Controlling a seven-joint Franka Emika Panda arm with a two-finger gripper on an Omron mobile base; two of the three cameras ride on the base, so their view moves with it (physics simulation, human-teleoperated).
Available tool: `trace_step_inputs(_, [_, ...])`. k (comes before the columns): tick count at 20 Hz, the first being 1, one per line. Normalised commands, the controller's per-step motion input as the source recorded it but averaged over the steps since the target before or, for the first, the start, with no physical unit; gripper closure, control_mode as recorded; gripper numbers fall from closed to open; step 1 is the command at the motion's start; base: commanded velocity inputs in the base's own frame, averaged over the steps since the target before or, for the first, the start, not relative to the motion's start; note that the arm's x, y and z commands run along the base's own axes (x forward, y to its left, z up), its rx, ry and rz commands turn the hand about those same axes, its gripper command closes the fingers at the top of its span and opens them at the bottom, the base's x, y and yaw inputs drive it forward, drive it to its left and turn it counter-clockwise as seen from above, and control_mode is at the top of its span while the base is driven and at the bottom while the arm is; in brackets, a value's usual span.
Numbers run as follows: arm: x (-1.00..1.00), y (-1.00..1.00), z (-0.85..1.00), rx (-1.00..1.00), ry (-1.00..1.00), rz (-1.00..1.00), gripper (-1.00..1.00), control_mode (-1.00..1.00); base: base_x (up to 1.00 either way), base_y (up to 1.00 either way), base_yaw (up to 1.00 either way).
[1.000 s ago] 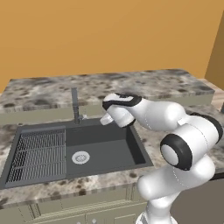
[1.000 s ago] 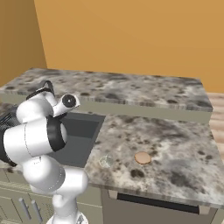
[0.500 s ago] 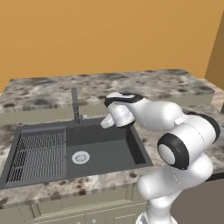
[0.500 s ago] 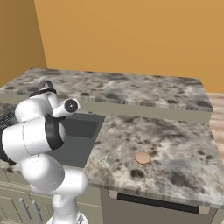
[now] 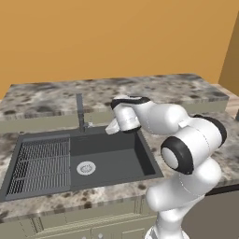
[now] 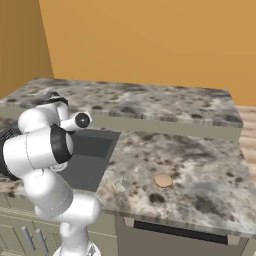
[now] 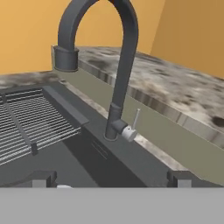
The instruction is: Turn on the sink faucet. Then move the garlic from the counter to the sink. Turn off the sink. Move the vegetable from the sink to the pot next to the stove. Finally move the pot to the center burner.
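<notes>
Right, step one: the gripper [image 7: 109, 178], fingers spread with nothing between them, faces the sink faucet [image 7: 119, 65]; next it must nudge the side lever [image 7: 134, 121].

We are looking at a kitchen, a rendered one. A grey-brown speckled granite bench [image 5: 140, 88] runs along a plain orange wall [image 5: 116, 37] and ends at the right. Set into it is a large dark-grey rectangular sink [image 5: 112, 156] with a wire grid rack [image 5: 39, 165] on its left side and a round silver drain ring [image 5: 86, 168] in the floor. At the sink's far edge stands a slim dark-grey metal faucet [image 7: 120, 65] with a bent-over spout and a small side lever [image 7: 135, 119] at its base. Beige cabinet fronts [image 5: 70, 226] sit below the bench, with drawer handles [image 6: 25, 237] at the near left. A dark oven-like front [image 6: 180, 235] shows under the near right bench edge.
</notes>
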Motion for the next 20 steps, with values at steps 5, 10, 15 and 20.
trace_step_inputs(5, [0.09, 0.06, 0.0, 0.09, -0.06, 0.0, -1.0, -1.0, 0.0, 0.0, 0.0])
trace_step_inputs(10, [0.0, 0.07, 0.0, 0.09, -0.06, 0.0, -1.0, -1.0, 0.0, 0.0, 0.0])
trace_step_inputs(15, [0.0, 0.1, 0.0, 0.06, -0.06, 0.0, -1.0, -1.0, 0.0, 0.0, 0.0])
trace_step_inputs(20, [0.05, 0.15, -0.03, 0.0, -0.06, 0.0, -1.0, -1.0, 0.0, 0.0, 0.0])
